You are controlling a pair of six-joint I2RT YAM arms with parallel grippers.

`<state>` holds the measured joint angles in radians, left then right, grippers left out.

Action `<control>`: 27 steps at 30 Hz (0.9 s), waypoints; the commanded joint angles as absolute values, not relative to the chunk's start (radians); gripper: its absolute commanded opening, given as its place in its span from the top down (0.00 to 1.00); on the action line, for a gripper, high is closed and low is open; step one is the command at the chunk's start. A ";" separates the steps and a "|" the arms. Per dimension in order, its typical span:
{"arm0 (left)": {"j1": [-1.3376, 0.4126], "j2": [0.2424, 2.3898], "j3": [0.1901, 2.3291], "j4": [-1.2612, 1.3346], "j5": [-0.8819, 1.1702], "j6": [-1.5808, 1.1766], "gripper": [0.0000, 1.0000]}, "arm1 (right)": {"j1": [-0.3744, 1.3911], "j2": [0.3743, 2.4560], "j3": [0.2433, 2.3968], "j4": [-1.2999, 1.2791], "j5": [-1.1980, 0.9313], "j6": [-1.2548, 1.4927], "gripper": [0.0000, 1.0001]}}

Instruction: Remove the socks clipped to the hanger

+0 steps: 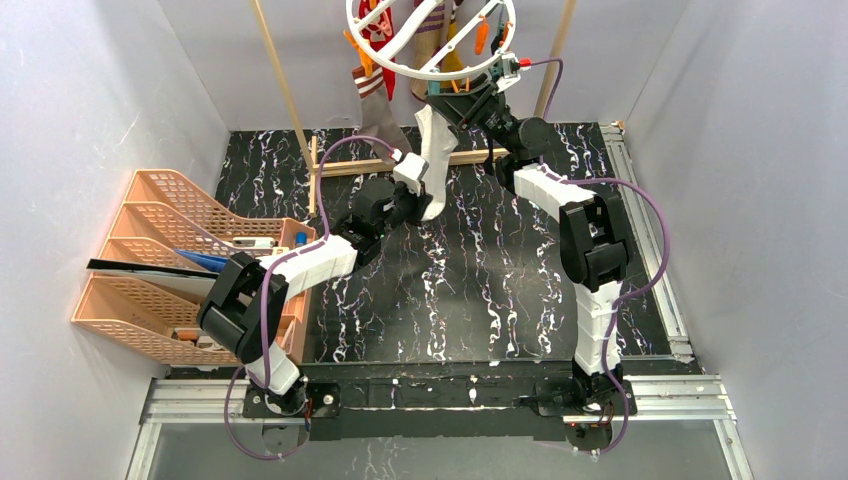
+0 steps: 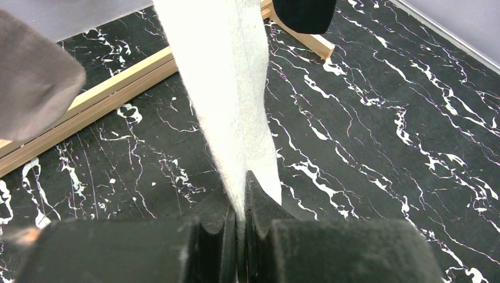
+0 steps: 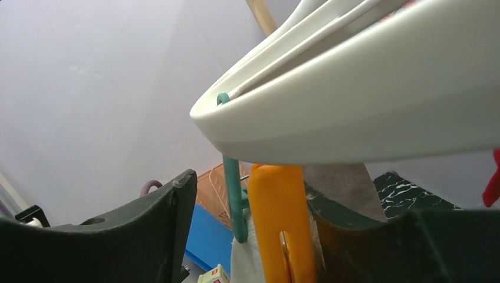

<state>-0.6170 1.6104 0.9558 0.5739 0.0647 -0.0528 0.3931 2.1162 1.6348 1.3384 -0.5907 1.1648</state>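
White sock (image 1: 437, 150) pinched at lower end in left gripper (image 2: 239, 200), dangling from hanger (image 1: 430, 72) above counter's (image 1: 480, 290) far edge, near middle. Right gripper (image 3: 250, 194) spread wide, straddling orange clothespin (image 3: 277, 224) just under ring.

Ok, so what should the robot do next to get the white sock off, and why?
Probably close the right hand on the orange peg. Its jaws stand open on either side of that peg, just under the white ring, while the left hand is shut on the white sock hanging below. Pinching the peg should let the sock come free.
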 commanded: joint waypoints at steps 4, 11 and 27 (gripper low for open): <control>-0.615 1.572 0.942 0.547 0.081 -0.052 1.00 | 0.383 2.113 1.671 1.408 -0.568 1.177 0.36; -0.615 1.578 0.948 0.543 0.088 -0.052 1.00 | 0.379 2.121 1.659 1.446 -0.524 1.200 0.30; -0.615 1.584 0.945 0.539 0.091 -0.051 1.00 | 0.380 2.121 1.664 1.410 -0.499 1.196 0.48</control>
<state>-0.6170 1.6104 0.9554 0.5674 0.0727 -0.0525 0.3855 2.1162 1.6344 1.3674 -0.5102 1.1954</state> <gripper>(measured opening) 0.015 0.573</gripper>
